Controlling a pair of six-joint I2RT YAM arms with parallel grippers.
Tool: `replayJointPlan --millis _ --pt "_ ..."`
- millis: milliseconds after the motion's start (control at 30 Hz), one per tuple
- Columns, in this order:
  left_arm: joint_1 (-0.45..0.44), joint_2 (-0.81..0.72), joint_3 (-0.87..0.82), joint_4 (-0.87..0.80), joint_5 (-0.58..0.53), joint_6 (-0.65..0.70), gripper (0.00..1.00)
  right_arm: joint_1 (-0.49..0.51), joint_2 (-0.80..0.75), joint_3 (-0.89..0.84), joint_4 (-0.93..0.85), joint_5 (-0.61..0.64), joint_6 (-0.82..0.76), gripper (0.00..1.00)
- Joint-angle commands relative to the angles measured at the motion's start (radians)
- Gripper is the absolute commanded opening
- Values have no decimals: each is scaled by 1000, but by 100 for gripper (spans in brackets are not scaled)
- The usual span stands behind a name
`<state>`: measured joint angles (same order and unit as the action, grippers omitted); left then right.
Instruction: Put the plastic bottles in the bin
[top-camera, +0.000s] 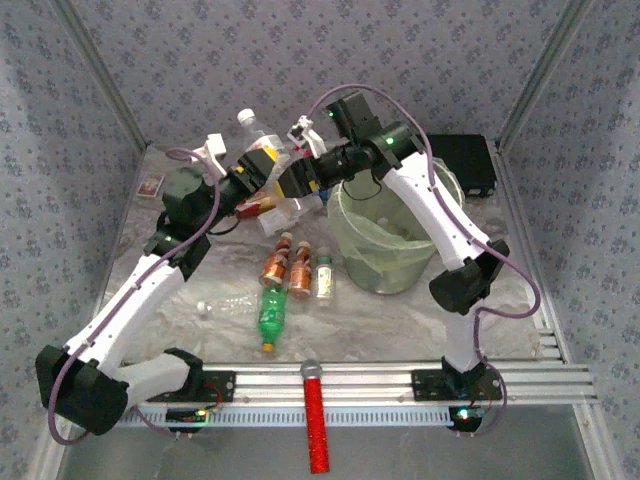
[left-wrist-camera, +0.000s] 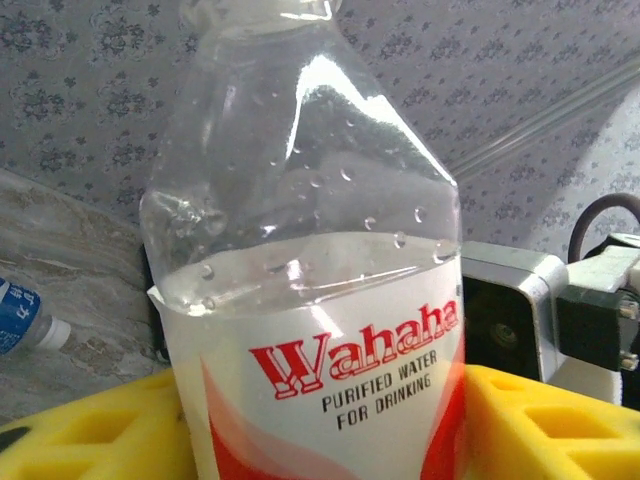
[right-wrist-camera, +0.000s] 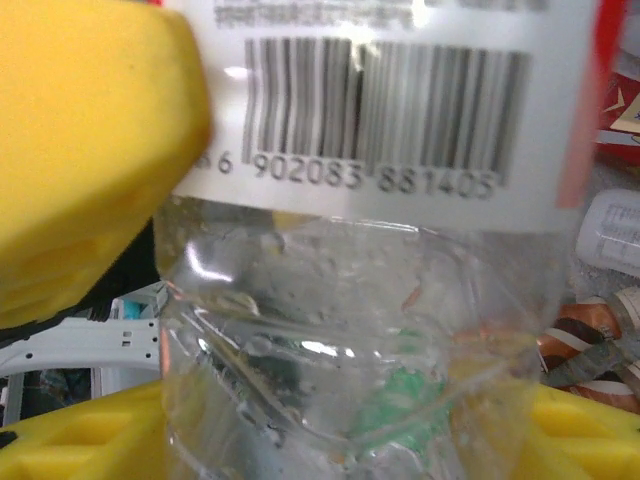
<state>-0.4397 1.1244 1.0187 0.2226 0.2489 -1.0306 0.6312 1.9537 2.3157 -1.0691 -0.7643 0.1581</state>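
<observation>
A clear plastic bottle (top-camera: 258, 138) with a white cap and a red-and-white Wahaha label (left-wrist-camera: 350, 370) hangs tilted above the table, just left of the bin (top-camera: 385, 270). My left gripper (left-wrist-camera: 320, 425) has its yellow pads (left-wrist-camera: 545, 420) against both sides of the label. My right gripper (right-wrist-camera: 340, 440) is shut on the bottle's clear base (right-wrist-camera: 350, 340), and the left gripper's pad (right-wrist-camera: 90, 150) is seen beside the barcode. On the table in front of the bin lie a green bottle (top-camera: 271, 312), two copper-orange bottles (top-camera: 277, 262) and a clear one (top-camera: 324, 278). A blue-labelled bottle (left-wrist-camera: 20, 320) lies further back, beside the bin.
A black case (top-camera: 465, 165) sits behind the bin at the back right. A small brown-framed card (top-camera: 151, 185) lies at the back left. A red stick (top-camera: 316, 425) crosses the front rail between the arm bases. A grey marble pattern covers the table.
</observation>
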Motion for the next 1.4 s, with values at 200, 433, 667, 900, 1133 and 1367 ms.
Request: replayJointPlan --millis 200,433,667,900,1133,1367 --pt "18 -84 15 -154 -68 84 100 -52 -52 23 -33 58 -4 59" --pt "117 -199 -72 -526 -147 134 100 -142 -158 46 -197 302 -72 49" --pt "162 -217 -203 -669 -148 125 100 -217 -253 2 -420 612 -112 45" --pt "162 -235 -242 -843 -237 81 98 -226 -315 -122 -590 733 -116 43" --pt "162 -247 -248 -974 -220 78 98 -227 -327 -281 -609 761 -103 43" --pt "160 -296 -284 -1010 -208 51 97 -212 -385 -463 -532 726 -81 48"
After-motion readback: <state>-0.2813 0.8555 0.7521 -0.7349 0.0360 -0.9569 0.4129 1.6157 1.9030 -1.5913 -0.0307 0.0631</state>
